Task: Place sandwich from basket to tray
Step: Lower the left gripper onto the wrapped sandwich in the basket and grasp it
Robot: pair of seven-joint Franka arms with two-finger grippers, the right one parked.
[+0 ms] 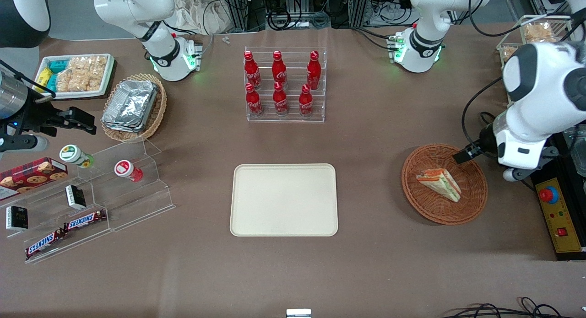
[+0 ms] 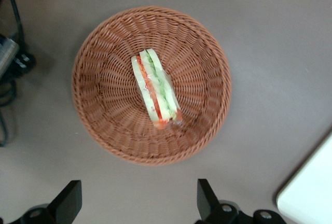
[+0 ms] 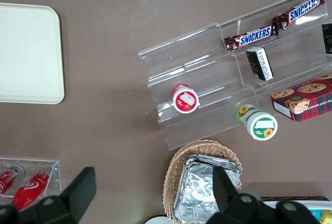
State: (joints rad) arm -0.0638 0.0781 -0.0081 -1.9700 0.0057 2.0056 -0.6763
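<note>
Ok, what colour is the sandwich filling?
Orange-red and green between white bread on the sandwich, clearest in the left wrist view; the gripper hangs open above.

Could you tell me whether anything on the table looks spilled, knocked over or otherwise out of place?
Nothing stands out. The sandwich lies intact in the basket, the tray sits flat and bare, and the open gripper hovers above the basket, touching nothing.
</note>
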